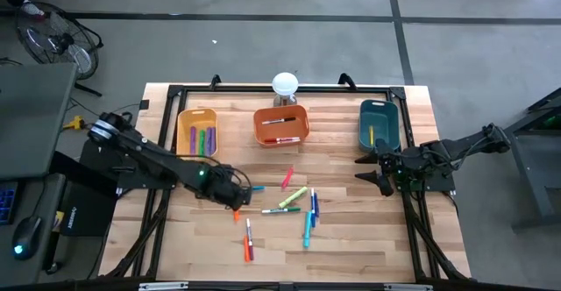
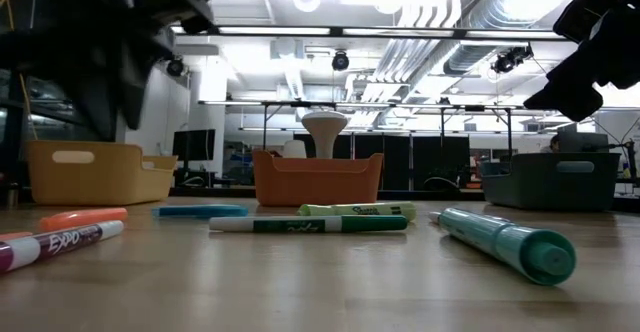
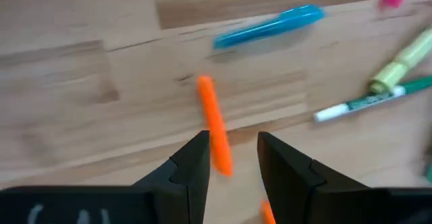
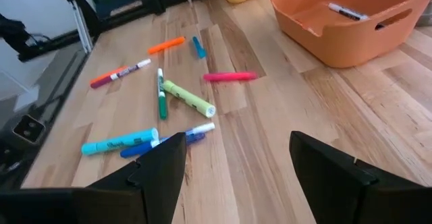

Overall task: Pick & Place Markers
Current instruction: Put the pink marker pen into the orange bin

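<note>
The left gripper has its fingers half spread, above an orange marker that lies on the table. They do not touch it. Near it lie a blue marker and other markers. The right gripper waits with fingers spread wide, beside the teal bin.

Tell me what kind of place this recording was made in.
Probably an industrial-style lab or workshop: exposed ceiling ducts and strip lights overhead, a bare concrete floor, and a butcher-block table fitted with two robot arms.
</note>
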You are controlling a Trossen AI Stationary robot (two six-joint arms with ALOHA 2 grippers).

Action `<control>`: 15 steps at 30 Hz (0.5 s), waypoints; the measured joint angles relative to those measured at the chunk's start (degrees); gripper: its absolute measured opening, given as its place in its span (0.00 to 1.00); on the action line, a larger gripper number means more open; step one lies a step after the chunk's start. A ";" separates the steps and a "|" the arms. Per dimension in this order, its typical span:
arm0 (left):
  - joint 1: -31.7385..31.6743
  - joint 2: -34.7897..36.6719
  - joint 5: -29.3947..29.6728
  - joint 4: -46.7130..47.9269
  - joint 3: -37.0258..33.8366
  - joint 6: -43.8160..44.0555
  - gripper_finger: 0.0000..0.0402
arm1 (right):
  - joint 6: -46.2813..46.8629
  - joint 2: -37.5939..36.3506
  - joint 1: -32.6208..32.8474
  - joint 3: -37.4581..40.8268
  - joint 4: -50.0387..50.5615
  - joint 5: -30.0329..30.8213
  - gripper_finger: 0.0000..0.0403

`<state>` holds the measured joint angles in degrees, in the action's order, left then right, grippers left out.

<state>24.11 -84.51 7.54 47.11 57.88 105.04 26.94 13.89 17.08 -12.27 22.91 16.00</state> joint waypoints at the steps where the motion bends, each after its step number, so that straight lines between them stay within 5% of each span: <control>1: 0.39 -0.83 0.00 0.07 0.85 0.45 0.30 | 0.00 -0.03 0.00 0.02 0.13 -0.03 0.63; 15: 1.56 -9.62 -3.55 -1.07 10.25 -2.34 0.30 | 0.00 0.79 -0.01 0.02 -0.35 0.04 0.63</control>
<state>25.67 -94.13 3.99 46.04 68.12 102.70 26.94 14.68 17.07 -12.25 22.57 16.04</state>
